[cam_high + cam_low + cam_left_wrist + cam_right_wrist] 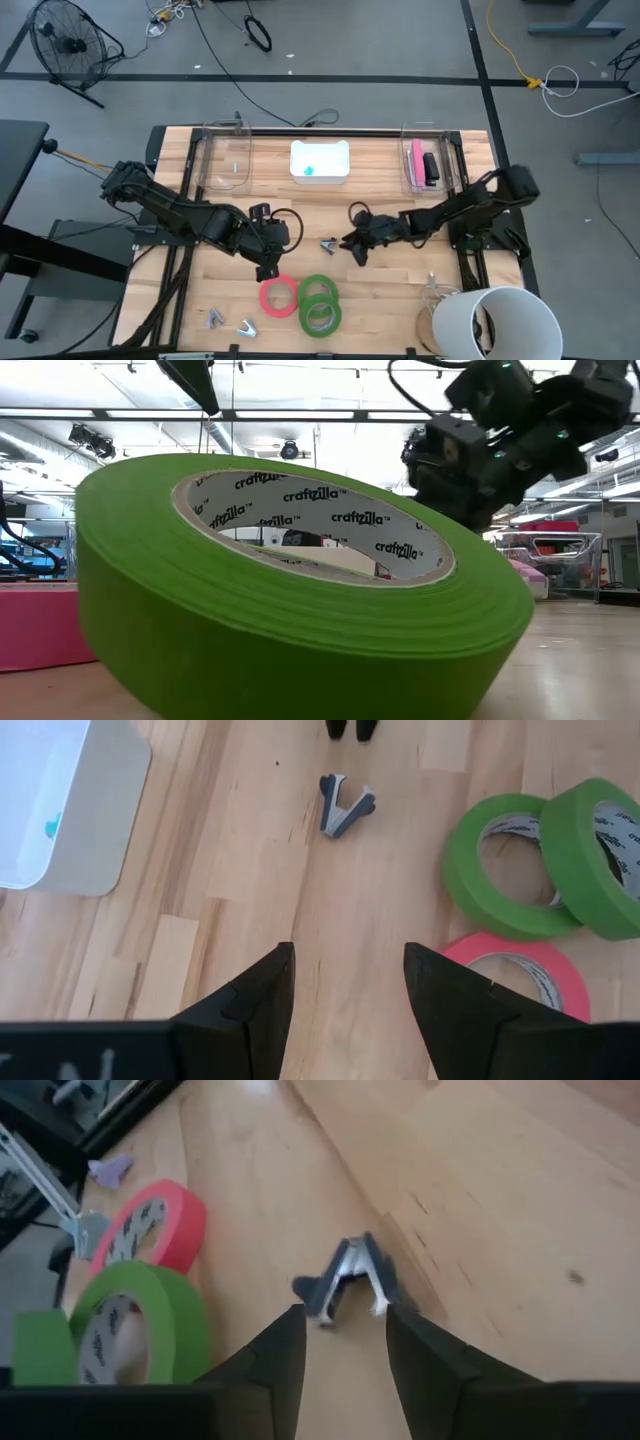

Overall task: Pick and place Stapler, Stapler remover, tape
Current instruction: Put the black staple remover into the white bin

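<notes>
Near edge, left: two small staple removers (230, 322) are lying at the table's near-left corner, untouched.
Near edge, right: a white bucket (497, 322) is standing at the near-right corner.
Tape: the red-pink roll (279, 296) and two green rolls (319, 303) are lying flat together just nearer than the table's middle, one green roll overlapping the other.
Left gripper: the left gripper (345, 982) is hovering just beyond the red-pink roll, its fingers standing apart and holding nothing.
Staple remover: a dark staple remover (350, 1277) is lying mid-table between the two grippers.
Right gripper: the right gripper (342, 1342) is reaching in from the right, its fingers apart and empty, the remover sitting just ahead of the gap.
Far side: a white tray (320, 160) is sitting between two clear bins (222, 160); the right-hand bin is holding a pink stapler (418, 163) and a dark one.
Risk, remover: the small, angled remover is likely to skid or twist out if the fingers are closing off-centre.
Risk, arms: both grippers are working close together, so a reach toward the middle could be bringing them into contact.
Risk, tape: a low pass by the left arm could be nudging the stacked rolls.
</notes>
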